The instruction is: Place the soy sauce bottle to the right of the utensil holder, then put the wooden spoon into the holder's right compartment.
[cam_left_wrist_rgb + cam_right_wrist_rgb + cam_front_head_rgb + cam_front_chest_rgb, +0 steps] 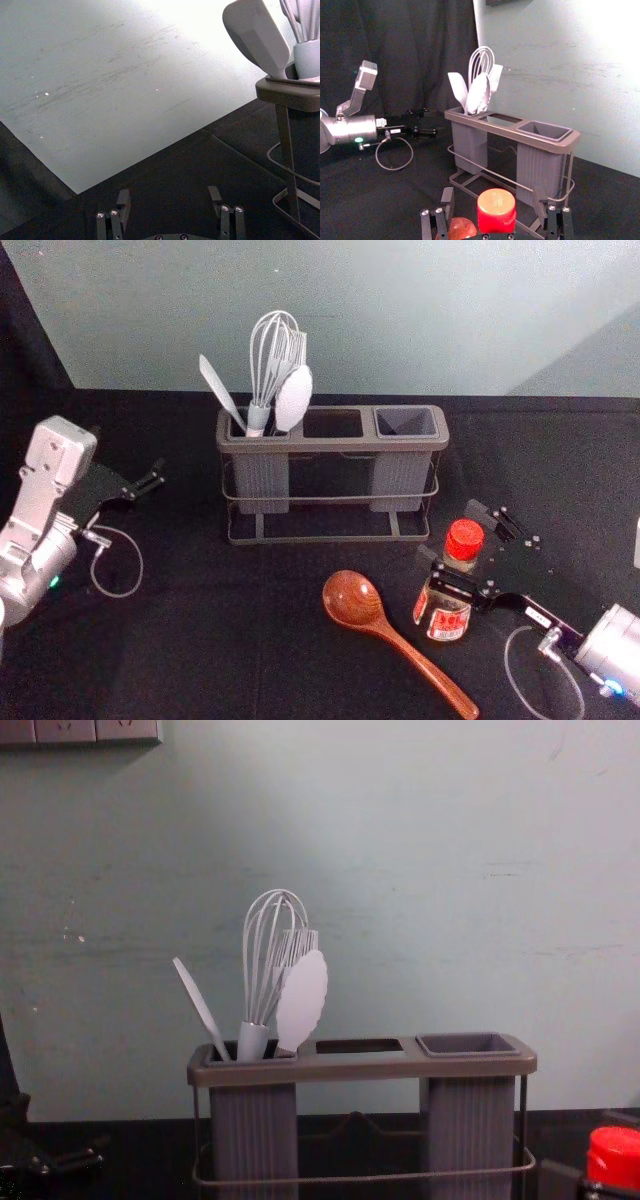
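Right claw (452, 533) flanks bottle (436, 602); head view adds label (450, 623), left claw (130, 446) far left.

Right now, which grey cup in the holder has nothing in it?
The right cup, nearer the red-capped bottle. The left cup has the whisk in it.

Spoon (352, 602) left of bottle (447, 624); holder (330, 445) behind both; utensils (294, 398) in its left compartment (262, 482)

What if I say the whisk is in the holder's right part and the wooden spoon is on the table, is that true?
No, the head view shows the whisk in the holder's left part. The wooden spoon is on the table.
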